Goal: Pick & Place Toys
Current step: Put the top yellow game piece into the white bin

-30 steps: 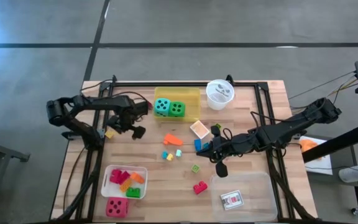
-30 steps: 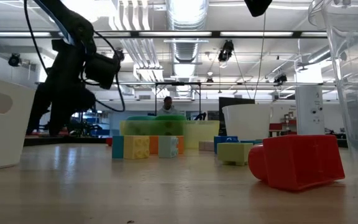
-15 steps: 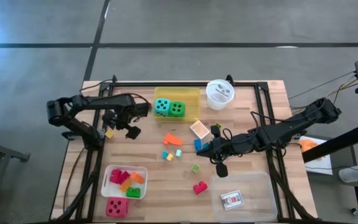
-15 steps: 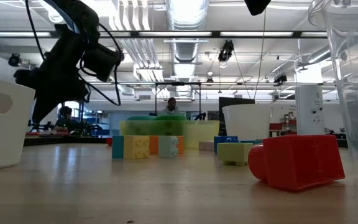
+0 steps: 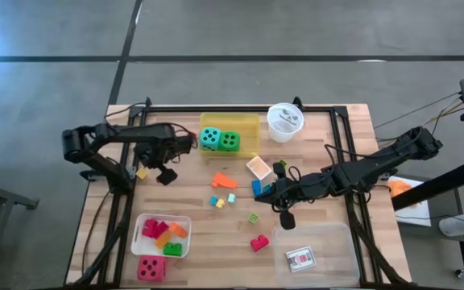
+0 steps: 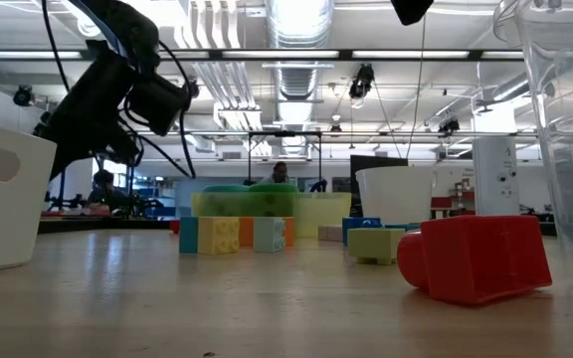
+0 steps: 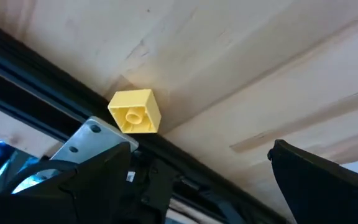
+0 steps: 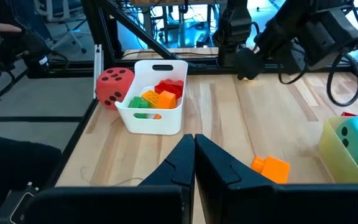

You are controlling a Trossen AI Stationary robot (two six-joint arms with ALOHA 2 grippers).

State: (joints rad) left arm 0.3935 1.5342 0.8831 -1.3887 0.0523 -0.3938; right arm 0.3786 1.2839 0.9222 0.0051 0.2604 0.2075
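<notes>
1. Pale wooden table planks [image 5: 200, 209] carry your whole job, with a black frame rail running along each side, and the toys lie sorted only in part.
2. Your left gripper [image 5: 161, 171] hangs low at the table's left edge with its fingers spread wide and nothing between them. I judge it is lining up on the small yellow plastic block [image 7: 135, 111], which sits hard against the black rail [image 7: 185, 165], so one finger must slip in beside the frame.
3. Your right gripper [image 5: 274, 193] waits near mid-table with its fingers pressed together, holding nothing, just beside a small blue block [image 5: 257, 187].
4. Note the sorting so far: the white plastic bin [image 8: 152, 115] holds red, orange and green blocks, the red dotted die [image 8: 114, 83] stands just outside it, and the teal die [image 5: 209, 138] and green die [image 5: 229, 141] sit in the translucent yellow tray [image 5: 250, 129].
5. A playing card [image 5: 300, 258] lies in the clear tray [image 5: 337, 242].
6. Loose pieces remain at centre: an orange wedge block [image 5: 223, 180], a small green block [image 5: 253, 217] and a red block [image 5: 258, 242].
</notes>
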